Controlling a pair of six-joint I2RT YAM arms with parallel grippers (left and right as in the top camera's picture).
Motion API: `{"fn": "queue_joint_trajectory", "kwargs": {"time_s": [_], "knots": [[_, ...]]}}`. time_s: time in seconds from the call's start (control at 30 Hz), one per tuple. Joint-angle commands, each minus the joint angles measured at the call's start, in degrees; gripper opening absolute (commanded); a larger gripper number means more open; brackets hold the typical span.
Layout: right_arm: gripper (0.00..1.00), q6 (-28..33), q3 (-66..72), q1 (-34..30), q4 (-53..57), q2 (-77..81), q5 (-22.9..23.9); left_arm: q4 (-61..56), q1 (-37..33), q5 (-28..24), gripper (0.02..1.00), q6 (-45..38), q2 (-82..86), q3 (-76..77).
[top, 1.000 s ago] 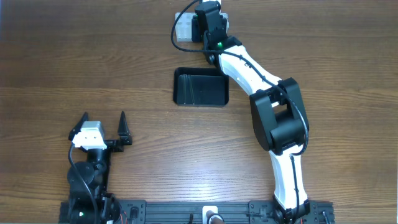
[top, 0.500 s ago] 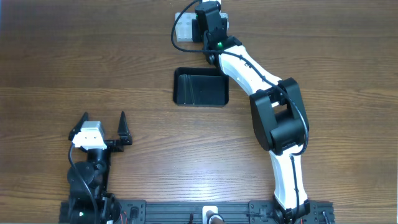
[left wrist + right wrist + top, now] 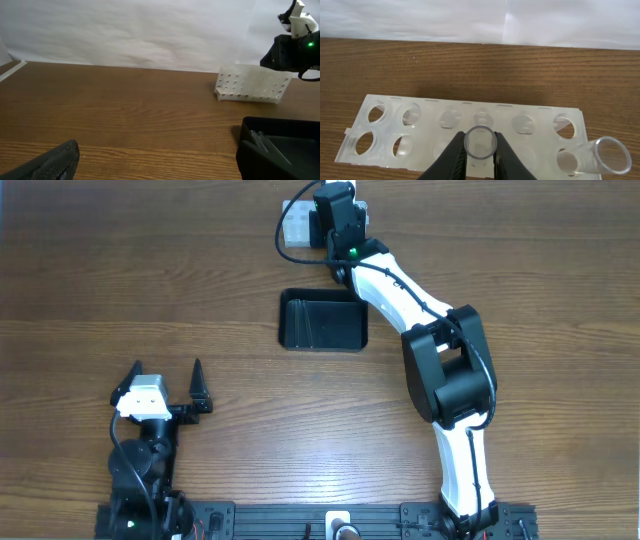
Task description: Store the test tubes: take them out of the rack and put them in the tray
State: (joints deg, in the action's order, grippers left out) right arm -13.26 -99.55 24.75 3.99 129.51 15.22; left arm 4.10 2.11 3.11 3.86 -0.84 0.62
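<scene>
1. Gripping a test tube (image 3: 480,147) at its rim, the right gripper (image 3: 479,136) hangs over the rack (image 3: 415,116), fingers closed on the glass. The tube stands upright and appears seated in its hole.
2. The tray (image 3: 322,322) lies just beside the rack, on the side toward the arms' bases, with tubes already lying in it.
3. Another tube (image 3: 602,156) stands at the rack's end.
4. The left gripper (image 3: 166,377) rests well apart from both, jaws wide and empty, so the right arm is far nearer.
</scene>
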Motion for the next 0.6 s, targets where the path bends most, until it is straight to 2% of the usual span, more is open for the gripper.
{"fn": "queue_joint_trajectory", "kwargs": {"time_s": [0.03, 0.6], "knots": [[0.099, 0.3, -1.4, 0.3, -0.2, 0.4, 0.8, -0.1, -0.4, -0.7, 0.998, -0.4, 0.5, -0.3], [0.025, 1.6, -2.9, 1.6, -1.0, -3.2, 2.1, -0.1, -0.4, -0.7, 1.000, -0.4, 0.5, -0.3]]}}
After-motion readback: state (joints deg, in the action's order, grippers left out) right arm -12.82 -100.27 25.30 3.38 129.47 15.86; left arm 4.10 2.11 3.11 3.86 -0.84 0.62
